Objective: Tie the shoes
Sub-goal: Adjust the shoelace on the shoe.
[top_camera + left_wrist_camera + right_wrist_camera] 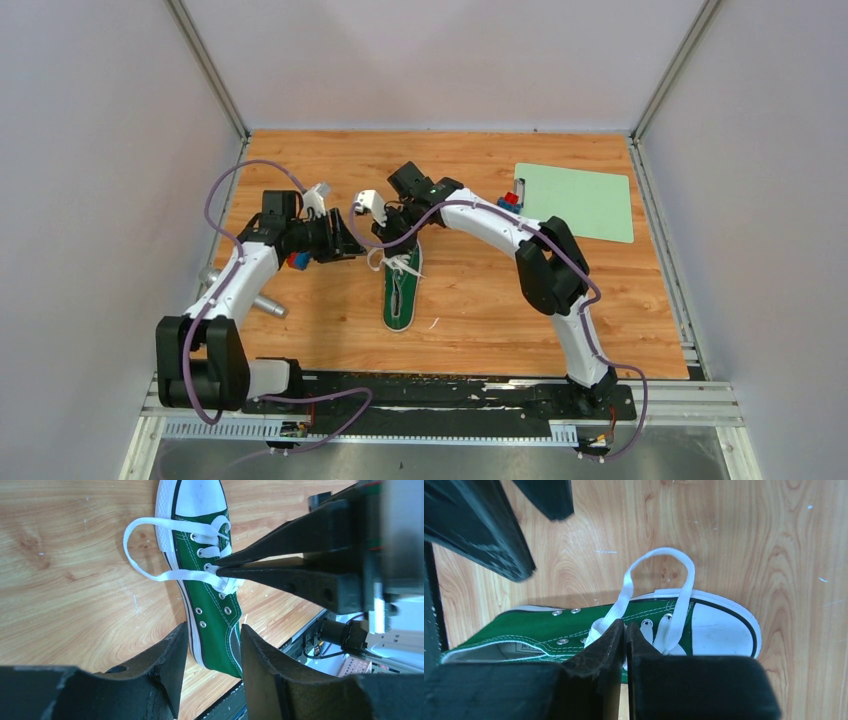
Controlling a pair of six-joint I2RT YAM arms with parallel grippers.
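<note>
Sneaker lace (167,575) between right fingers (300,535)

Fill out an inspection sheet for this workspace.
Surface: wooden tabletop, faint scuffs.
Job's things: green sneaker upright, toe away from the near edge; laces untied, one loop on the wood.
Clutter: light green board back right; grey cylinder at left.
Grippers: left gripper open, empty, in the air just left of the sneaker; right gripper shut on the laces.
Cables: purple cables looped on both sides.
Surroundings: white walls, metal rail at near edge.
</note>
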